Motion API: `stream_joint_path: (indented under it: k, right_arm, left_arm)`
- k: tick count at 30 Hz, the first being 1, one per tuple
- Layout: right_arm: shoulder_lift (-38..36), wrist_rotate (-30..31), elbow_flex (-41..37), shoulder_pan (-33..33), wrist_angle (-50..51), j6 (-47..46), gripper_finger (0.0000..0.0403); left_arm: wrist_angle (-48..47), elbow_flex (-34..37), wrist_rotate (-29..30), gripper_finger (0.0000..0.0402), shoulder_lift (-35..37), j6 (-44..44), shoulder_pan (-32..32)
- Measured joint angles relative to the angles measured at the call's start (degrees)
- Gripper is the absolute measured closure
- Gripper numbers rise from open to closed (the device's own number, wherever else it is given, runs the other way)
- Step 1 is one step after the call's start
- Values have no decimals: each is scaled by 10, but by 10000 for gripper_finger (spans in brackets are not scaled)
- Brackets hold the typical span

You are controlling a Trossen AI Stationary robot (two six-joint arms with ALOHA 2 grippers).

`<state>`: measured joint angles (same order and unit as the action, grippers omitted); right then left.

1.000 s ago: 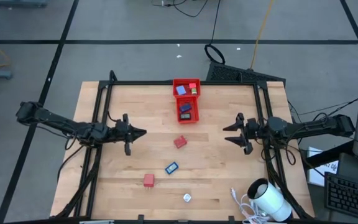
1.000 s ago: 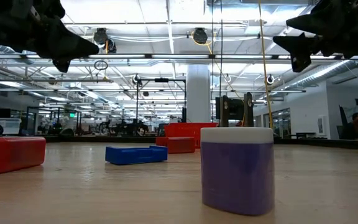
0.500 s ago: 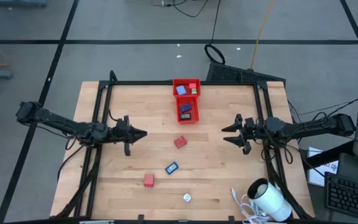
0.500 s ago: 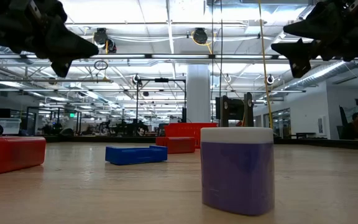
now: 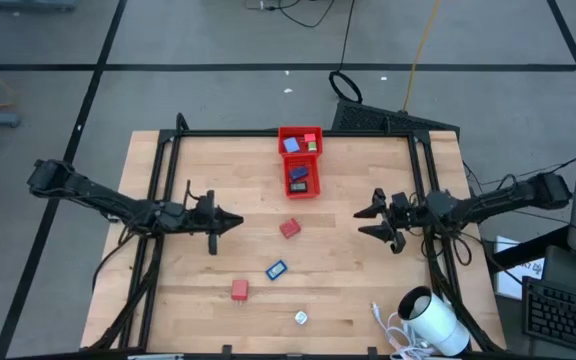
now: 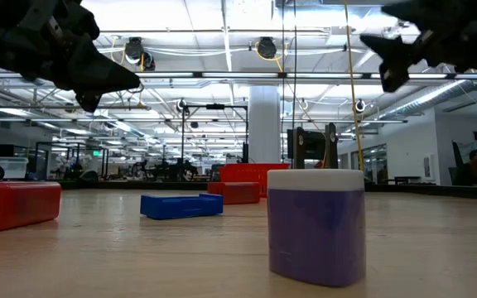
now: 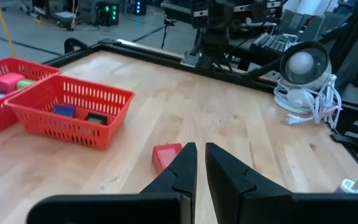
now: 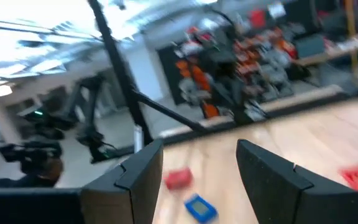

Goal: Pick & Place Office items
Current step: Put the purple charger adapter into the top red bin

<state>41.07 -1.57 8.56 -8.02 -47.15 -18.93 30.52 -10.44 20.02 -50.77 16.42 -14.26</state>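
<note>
Four office items lie loose on the wooden table: a red piece (image 5: 289,229) in the middle, a blue piece (image 5: 276,269), a second red piece (image 5: 239,290) and a whitish piece (image 5: 301,318) near the front edge. The red tray (image 5: 301,160) at the far middle holds more small pieces. My left gripper (image 5: 238,220) hovers shut, left of the middle red piece (image 7: 166,155), pointing toward it. My right gripper (image 5: 363,221) hovers open on the right, pointing toward the table's left; its wrist view shows a red piece (image 8: 178,178) and the blue piece (image 8: 197,207).
A big white cylinder (image 5: 434,322) with a cable lies at the near right corner. A black frame (image 5: 268,134) runs along the far edge and both sides of the table. Bare wood lies between the two grippers and around the loose pieces.
Both grippers have edged toward the middle of the table, the left one from the left and sinking a little, the right one from the right. Their finger gaps look unchanged. The loose pieces have stayed where they were.
</note>
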Motion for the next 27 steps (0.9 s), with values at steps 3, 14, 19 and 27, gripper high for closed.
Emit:
stream_joint_path:
  k: [3,14,19,27]
  right_arm:
    - [78,0,4,-41,-99,47,206]
    - [412,16,268,-142,101,209,198]
    - [526,-16,382,-166,157,227,156]
    - [637,-89,441,-182,155,236,108]
  left_arm:
    - [10,0,0,364,-6,-10,0]
    - [10,0,-5,364,-6,7,13]
    - [9,0,-5,364,-6,6,15]
    - [10,0,14,364,-6,5,15]
